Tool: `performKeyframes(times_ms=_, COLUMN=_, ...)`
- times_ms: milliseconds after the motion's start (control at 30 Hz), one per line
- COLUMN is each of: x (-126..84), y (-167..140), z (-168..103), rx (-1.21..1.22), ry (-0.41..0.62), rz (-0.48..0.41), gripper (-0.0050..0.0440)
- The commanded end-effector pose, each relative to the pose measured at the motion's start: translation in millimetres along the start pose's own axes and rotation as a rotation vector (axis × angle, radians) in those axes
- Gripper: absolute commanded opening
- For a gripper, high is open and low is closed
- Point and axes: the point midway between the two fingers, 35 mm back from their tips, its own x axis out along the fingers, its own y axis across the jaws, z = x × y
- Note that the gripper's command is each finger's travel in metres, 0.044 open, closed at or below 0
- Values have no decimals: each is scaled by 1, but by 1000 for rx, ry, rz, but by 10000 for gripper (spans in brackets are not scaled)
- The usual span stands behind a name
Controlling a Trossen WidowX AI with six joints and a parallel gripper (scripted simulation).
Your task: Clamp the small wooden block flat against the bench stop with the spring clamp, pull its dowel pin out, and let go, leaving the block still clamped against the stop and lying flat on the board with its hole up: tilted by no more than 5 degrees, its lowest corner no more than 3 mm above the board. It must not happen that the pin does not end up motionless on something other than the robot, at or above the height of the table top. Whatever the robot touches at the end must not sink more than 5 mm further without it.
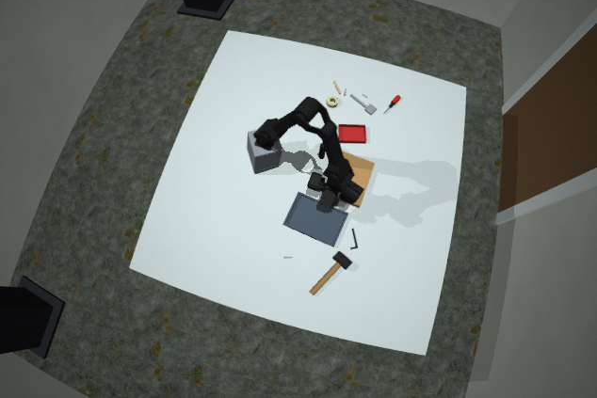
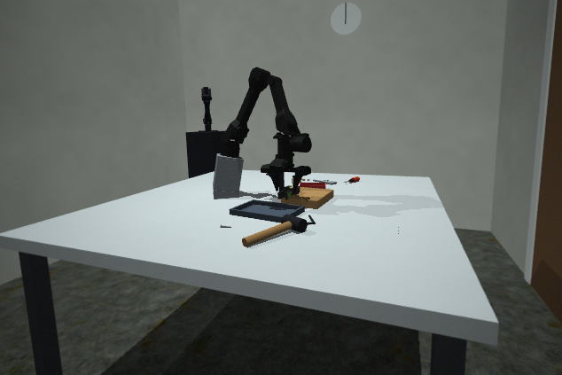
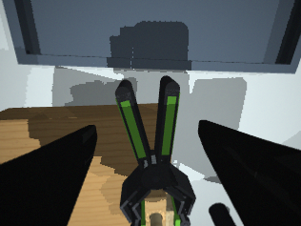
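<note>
My gripper (image 3: 148,129) is open, with its two black fingers standing wide on either side of the spring clamp (image 3: 150,142) and apart from it. The clamp is black with green handles that spread in a V and point toward the tray. Its jaws sit around the small wooden block (image 3: 154,211) at the bottom edge of the wrist view. A round mark shows on the block's top; I cannot tell whether it is the pin or the hole. The block lies on the wooden board (image 1: 359,174), near the board's tray-side edge. In the top view the gripper (image 1: 324,196) hides the clamp, block and bench stop.
A blue-grey tray (image 1: 315,218) lies just past the board edge, ahead of the clamp handles. A red tray (image 1: 351,134) sits behind the board. A hammer (image 1: 330,273), a hex key (image 1: 354,238), a screwdriver (image 1: 393,103) and a tape roll (image 1: 331,99) lie around.
</note>
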Motion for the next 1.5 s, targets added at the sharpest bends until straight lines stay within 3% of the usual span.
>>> performKeyframes(times_ms=0, x=0, y=0, z=0, rx=0, ry=2, rz=0, gripper=380)
performKeyframes(times_ms=367, x=0, y=0, z=0, rx=0, ry=2, rz=0, gripper=440)
performKeyframes(times_ms=667, x=-10, y=1, z=0, rx=0, ry=2, rz=0, gripper=440)
performKeyframes(times_ms=1467, x=-72, y=3, z=2, rx=0, ry=0, rz=0, gripper=440)
